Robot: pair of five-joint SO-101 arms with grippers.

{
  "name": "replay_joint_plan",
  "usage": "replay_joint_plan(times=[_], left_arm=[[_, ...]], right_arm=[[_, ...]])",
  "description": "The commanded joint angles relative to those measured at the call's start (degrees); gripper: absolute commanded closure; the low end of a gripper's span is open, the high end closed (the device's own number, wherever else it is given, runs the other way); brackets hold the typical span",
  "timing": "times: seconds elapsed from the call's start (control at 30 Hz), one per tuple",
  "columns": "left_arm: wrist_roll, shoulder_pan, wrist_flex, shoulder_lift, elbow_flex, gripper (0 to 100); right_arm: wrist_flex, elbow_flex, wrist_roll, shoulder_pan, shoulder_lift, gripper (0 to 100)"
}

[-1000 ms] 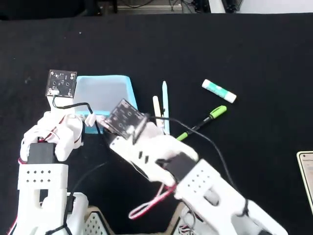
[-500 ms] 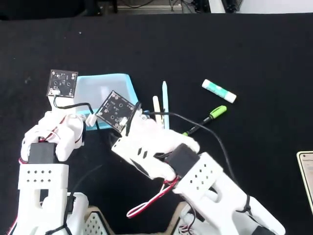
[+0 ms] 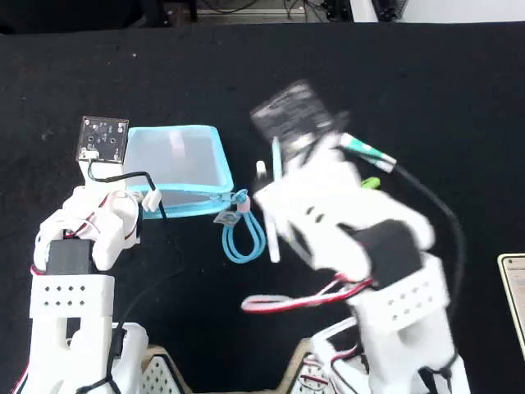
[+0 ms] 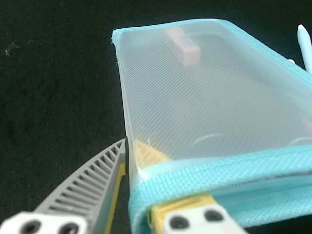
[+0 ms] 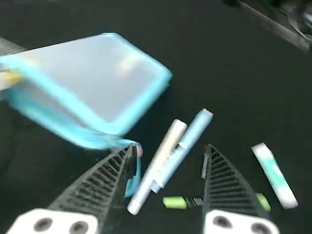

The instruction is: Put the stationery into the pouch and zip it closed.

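**High view.** You have the light-blue translucent mesh pouch with a turquoise zip band (image 3: pixel 176 164) lying flat on the black table (image 3: pixel 426 74), left of centre, with its zip edge towards the arms. A blue cord loop (image 3: pixel 243 236) trails from the zip end. The left gripper (image 3: pixel 149 203) sits at the zip edge's left corner. The right arm (image 3: pixel 353 230) stands raised over the loose stationery and covers most of it. A cream pen (image 3: pixel 261 169) and a light-blue pen (image 3: pixel 276 154) show at its edge, just beside the pouch's right side. The white-and-teal glue stick (image 3: pixel 376 155) and the green highlighter (image 3: pixel 371 182) lie farther right, partly hidden. Wide bare cloth lies beyond and to the right. A pale flat object (image 3: pixel 513 287) sits at the right border.

**Left wrist view.** The left gripper (image 4: pixel 130 148) is clamped on the pouch (image 4: pixel 204 97) corner by the zip band. A small pinkish-white block (image 4: pixel 184 45) shows through the mesh at the far end.

**Right wrist view.** The right gripper (image 5: pixel 168 148) is about half open and carries nothing. The cream pen (image 5: pixel 163 151) and light-blue pen (image 5: pixel 192 134) lie touching, side by side, between its fingers. The pouch (image 5: pixel 92 83) is close alongside. The green highlighter (image 5: pixel 174 201) and glue stick (image 5: pixel 273 173) lie apart from the pens.
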Motion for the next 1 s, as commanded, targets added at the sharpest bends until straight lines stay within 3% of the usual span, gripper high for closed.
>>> replay_joint_plan(times=[0.0,0.17,0.3,0.53,0.97], left_arm=[[0.6,0.0,-0.7,-0.6,-0.7,97],[0.6,0.0,-0.7,-0.6,-0.7,97],[0.6,0.0,-0.7,-0.6,-0.6,97],[0.6,-0.1,-0.7,-0.6,-0.6,97],[0.6,-0.1,-0.7,-0.6,-0.6,97]], right_arm=[[5.8,-5.1,-2.2,11.1,6.2,78.7],[8.3,-5.1,-5.8,21.1,17.5,78.7],[1.2,-5.4,-6.8,26.4,25.4,78.7],[-12.1,-8.7,15.5,27.5,37.1,78.7],[3.5,-53.8,35.2,27.7,73.9,78.7]])
